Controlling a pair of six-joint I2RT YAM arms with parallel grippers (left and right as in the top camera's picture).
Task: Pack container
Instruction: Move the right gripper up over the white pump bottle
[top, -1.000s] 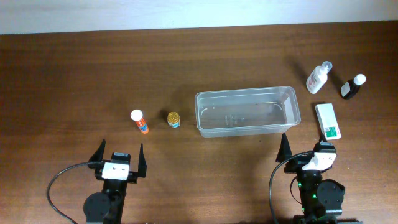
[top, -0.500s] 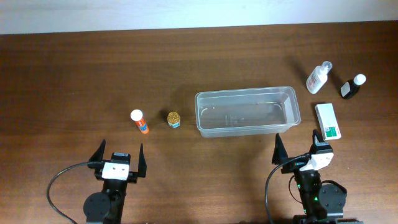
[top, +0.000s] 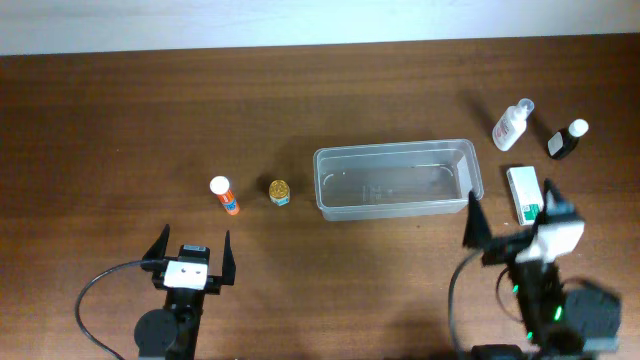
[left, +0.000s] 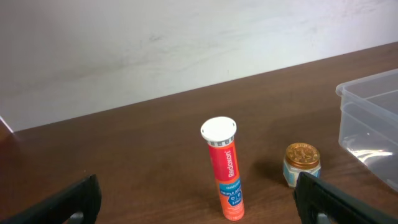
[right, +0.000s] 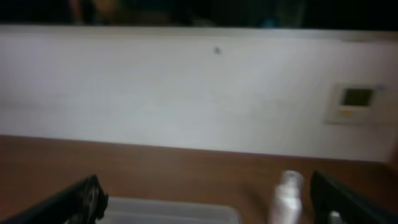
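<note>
Just ahead-left of the spread right gripper (top: 509, 190), the container (top: 398, 181).

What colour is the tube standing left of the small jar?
Orange-red tube with a white cap and a blue label band; clearest in the left wrist view.

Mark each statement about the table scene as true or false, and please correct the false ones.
1. The container has nothing inside it. True.
2. The orange tube lies inside the container. False: it stands upright outside the container, to its left.
3. The gold-lidded jar sits between the orange tube and the container. True.
4. The left end effector is shut on the orange tube. False: it is open, holds nothing, and is apart from the tube.
5. The green-and-white box lies to the right of the container. True.
</note>
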